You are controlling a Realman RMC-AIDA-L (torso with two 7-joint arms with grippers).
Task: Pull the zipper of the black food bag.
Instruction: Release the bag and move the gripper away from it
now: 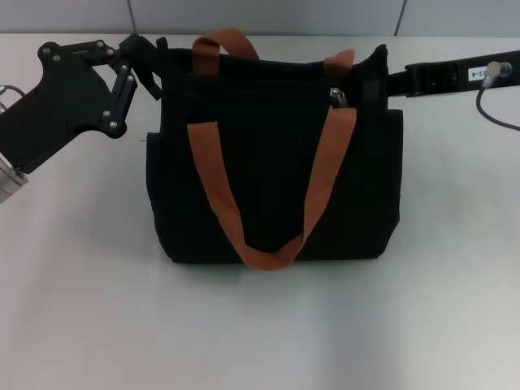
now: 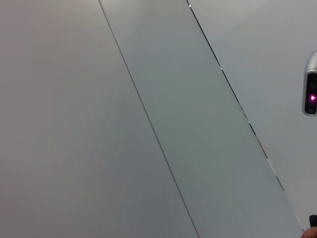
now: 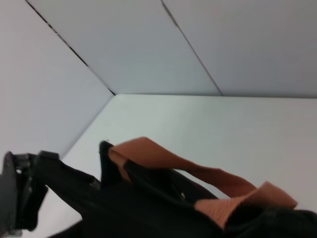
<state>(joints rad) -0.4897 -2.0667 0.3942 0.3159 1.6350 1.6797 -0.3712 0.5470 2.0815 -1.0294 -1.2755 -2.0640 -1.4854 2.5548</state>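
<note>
The black food bag (image 1: 276,171) stands upright mid-table, with one orange-brown strap (image 1: 219,187) hanging down its front. The zipper (image 1: 337,97), a small silver pull, sits near the right end of the bag's top edge. My left gripper (image 1: 153,69) is against the bag's top left corner. My right gripper (image 1: 380,75) reaches in from the right to the top right corner, its tip hidden behind the fabric. The right wrist view shows the bag's top (image 3: 148,198), its straps (image 3: 163,161) and the left gripper (image 3: 17,193) at the far end. Wall panels fill most of the left wrist view.
A white table (image 1: 260,325) spreads in front of the bag and to both sides. A grey panelled wall (image 1: 268,16) runs close behind the bag. A cable (image 1: 491,101) loops off the right arm.
</note>
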